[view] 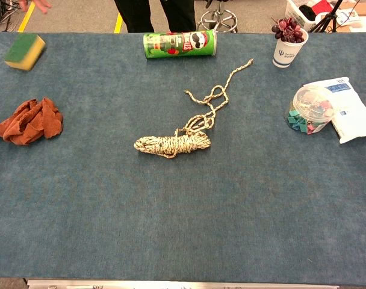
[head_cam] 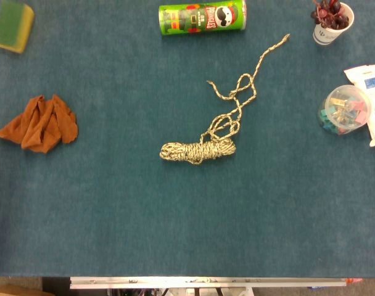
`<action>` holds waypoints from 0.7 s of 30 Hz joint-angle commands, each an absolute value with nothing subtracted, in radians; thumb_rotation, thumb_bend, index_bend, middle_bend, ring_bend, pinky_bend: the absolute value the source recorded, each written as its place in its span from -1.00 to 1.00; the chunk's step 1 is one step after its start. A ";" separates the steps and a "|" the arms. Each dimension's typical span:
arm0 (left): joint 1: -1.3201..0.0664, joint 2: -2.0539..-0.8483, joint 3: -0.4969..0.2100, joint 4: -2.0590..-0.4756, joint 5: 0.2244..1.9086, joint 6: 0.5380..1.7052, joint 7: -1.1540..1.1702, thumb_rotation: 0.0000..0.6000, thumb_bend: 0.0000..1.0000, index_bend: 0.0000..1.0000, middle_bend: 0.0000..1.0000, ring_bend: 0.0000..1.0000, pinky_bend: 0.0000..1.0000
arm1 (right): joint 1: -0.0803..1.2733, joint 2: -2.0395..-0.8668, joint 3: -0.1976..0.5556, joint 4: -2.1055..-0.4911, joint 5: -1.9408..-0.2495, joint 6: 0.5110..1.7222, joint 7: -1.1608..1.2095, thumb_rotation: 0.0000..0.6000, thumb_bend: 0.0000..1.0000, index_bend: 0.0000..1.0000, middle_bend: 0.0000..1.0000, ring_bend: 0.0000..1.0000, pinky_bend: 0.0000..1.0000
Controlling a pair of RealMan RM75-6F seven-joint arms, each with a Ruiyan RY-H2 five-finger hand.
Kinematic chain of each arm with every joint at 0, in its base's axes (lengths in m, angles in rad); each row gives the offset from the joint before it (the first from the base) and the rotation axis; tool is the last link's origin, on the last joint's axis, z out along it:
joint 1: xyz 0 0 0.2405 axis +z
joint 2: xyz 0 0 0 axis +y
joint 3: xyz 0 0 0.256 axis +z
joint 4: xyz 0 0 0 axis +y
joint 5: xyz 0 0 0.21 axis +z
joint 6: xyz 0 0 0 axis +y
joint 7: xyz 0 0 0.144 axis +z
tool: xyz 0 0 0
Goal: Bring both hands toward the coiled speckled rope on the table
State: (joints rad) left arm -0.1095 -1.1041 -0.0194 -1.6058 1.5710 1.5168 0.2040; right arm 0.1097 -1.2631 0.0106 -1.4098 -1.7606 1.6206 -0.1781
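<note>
Only the fingertips of one robot hand appear, at the left edge of the head view, so how far either hand is open cannot be told. The coiled speckled rope (head_cam: pixel 198 151) (view: pixel 173 144), a tight cream-and-dark braided bundle, lies near the middle of the blue felt-covered desk (head_cam: pixel 175 222) (view: pixel 183 223), its loose tail looping away toward the green cylindrical crisp can (head_cam: pixel 202 17) (view: pixel 180 44). A crumpled rust-orange cloth (head_cam: pixel 41 123) (view: pixel 27 121) lies well apart at left.
</note>
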 commanded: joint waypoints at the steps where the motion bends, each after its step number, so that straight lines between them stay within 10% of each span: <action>1: -0.108 -1.103 -0.020 -1.607 1.572 1.519 0.204 1.00 -0.34 -0.48 -0.92 -1.00 -0.66 | 0.110 -1.264 0.011 -1.409 -1.759 1.620 -0.179 1.00 -0.22 -0.81 -0.83 -0.99 -0.71; 21: -0.107 -1.108 -0.022 -1.601 1.579 1.524 0.180 1.00 -0.34 -0.58 -0.92 -1.00 -0.64 | 0.112 -1.262 0.010 -1.411 -1.759 1.620 -0.174 1.00 -0.22 -0.81 -0.83 -0.99 -0.71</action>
